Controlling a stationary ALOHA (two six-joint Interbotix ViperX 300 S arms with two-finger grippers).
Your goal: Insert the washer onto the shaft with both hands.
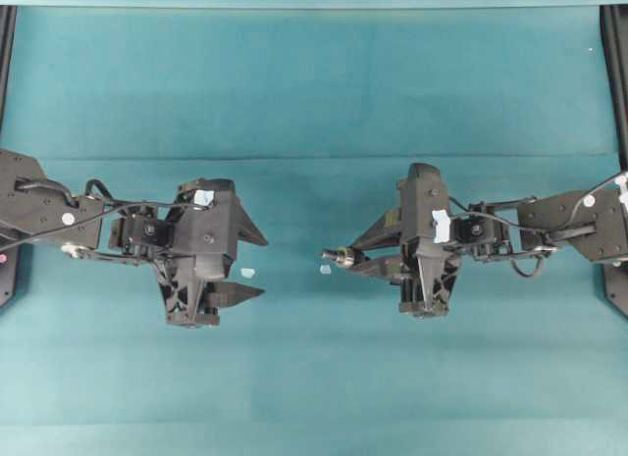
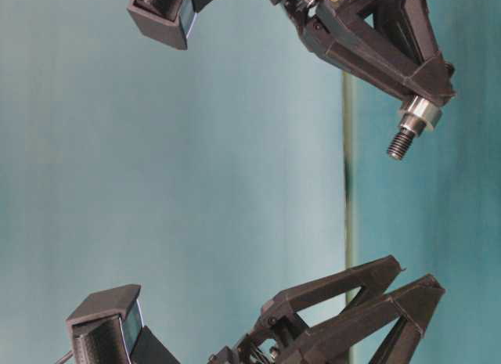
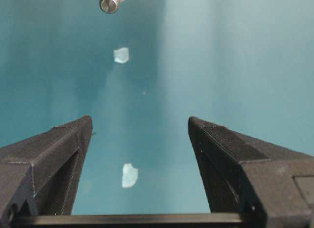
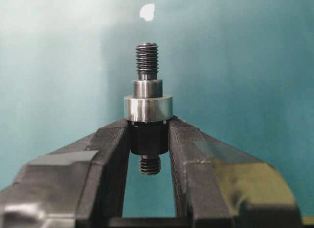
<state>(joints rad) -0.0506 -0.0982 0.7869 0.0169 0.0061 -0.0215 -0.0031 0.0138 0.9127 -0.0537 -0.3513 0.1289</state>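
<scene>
My right gripper [image 4: 148, 129] is shut on the dark body of the shaft [image 4: 147, 59]. The shaft's threaded end points away from the jaws, toward the left arm. The silvery washer [image 4: 147, 108] sits on the shaft, ringed around it just beyond the fingertips. In the overhead view the right gripper [image 1: 357, 258] holds the shaft [image 1: 337, 256] near the middle of the table. The left gripper [image 1: 257, 265] faces it a short way off, open and empty. In the left wrist view the shaft's tip [image 3: 110, 1] shows at the top edge, beyond the open left gripper [image 3: 140, 124].
Two tiny pale whitish bits lie on the teal cloth, one [image 1: 247, 273] by the left fingers and one [image 1: 325, 270] just below the shaft. Black frame rails [image 1: 616, 74] run along both side edges. Teal cloth [image 1: 314, 93] covers the table.
</scene>
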